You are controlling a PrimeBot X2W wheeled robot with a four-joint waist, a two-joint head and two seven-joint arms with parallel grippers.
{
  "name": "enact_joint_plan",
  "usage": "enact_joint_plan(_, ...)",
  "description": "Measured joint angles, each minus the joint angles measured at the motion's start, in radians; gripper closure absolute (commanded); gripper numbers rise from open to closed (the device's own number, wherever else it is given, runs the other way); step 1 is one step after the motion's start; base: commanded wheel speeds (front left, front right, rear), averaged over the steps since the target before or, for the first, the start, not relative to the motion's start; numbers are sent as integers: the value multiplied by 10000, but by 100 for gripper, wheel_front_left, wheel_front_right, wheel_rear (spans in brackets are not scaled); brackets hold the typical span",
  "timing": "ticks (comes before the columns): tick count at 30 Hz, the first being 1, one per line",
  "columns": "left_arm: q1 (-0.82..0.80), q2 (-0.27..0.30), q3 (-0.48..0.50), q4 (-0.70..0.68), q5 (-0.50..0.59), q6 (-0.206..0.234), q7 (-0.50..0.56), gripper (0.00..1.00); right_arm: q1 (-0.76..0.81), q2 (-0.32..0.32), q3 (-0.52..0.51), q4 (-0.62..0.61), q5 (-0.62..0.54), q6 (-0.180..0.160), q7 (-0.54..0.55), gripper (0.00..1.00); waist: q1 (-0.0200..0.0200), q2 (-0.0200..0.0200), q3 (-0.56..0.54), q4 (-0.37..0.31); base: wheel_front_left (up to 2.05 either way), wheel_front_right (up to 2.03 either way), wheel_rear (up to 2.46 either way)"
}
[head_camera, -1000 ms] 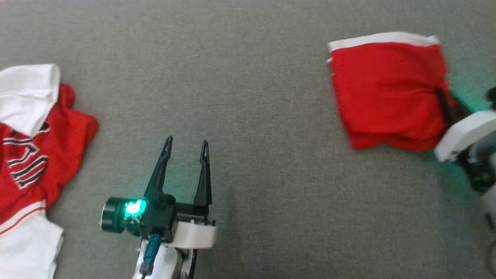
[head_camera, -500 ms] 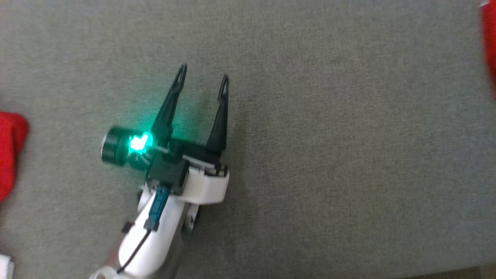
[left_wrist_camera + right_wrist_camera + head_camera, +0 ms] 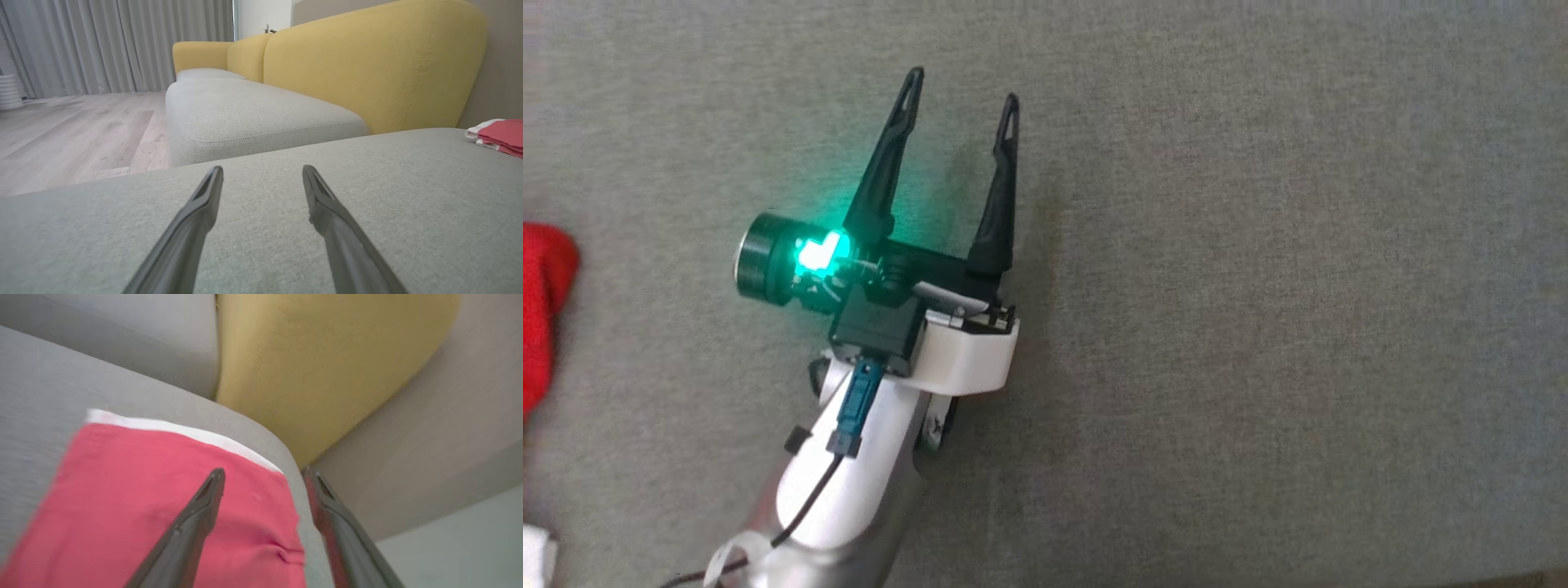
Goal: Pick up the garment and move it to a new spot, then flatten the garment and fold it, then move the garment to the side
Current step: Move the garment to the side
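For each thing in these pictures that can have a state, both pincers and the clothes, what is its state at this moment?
Left pincer: open, empty, over the bare grey cushion.
Right pincer: open, gripping nothing; one finger over the garment, the other past its edge.
Folded red garment: folded, lying flat on the cushion, white band along one edge.
Other red cloth: lying on the cushion, mostly cut off; shape unclear.

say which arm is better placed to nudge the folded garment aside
Right: the right gripper hangs open over the folded red garment; the left gripper is open above bare cushion, far from it.
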Motion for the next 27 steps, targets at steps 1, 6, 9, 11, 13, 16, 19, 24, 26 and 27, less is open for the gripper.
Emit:
enact_joint_plan(1,40,6,-10,61,-75,67,4,0,72,328,-63,-138,-134,0,-84,0,-1,0,-110,52,0,0,0)
enact_joint_plan(6,672,15,-12,270,-683,291,13,0,1069,1929,100,-836,-337,0,-669,0,-2,0,-790,382,0,0,0)
enact_joint_plan(9,1176,15,115,514,-905,382,13,0,1706,2861,631,-1053,-336,0,-909,0,-2,0,-1342,570,0,0,0)
enact_joint_plan(11,1681,23,403,765,-974,372,13,0,2303,3593,1335,-1074,-249,0,-1080,0,-3,1,-1997,721,0,0,0)
enact_joint_plan(13,2011,21,602,888,-1053,311,15,0,2670,4105,1666,-1137,10,0,-1081,0,-3,0,-2466,796,0,0,0)
enact_joint_plan(16,2461,23,953,1108,-965,127,15,0,3227,4855,2130,-1718,435,0,-1085,0,-4,1,-3211,871,0,0,0)
enact_joint_plan(19,2865,29,1220,1384,-802,-105,46,0,3834,5371,2247,-2123,784,0,-1095,0,-5,1,-3966,913,0,0,0)
enact_joint_plan(24,3598,46,1714,1839,-807,-370,56,0,5072,6071,2107,-2470,855,0,-1110,0,-6,1,-5189,970,0,0,0)
enact_joint_plan(26,3828,56,1919,2002,-834,-474,58,0,5427,6345,2042,-2652,811,0,-1110,0,-6,1,-5631,999,0,0,0)
enact_joint_plan(27,3934,58,1994,2040,-834,-518,58,0,5581,6410,2109,-2729,679,0,-1110,0,-5,1,-5834,1014,0,0,0)
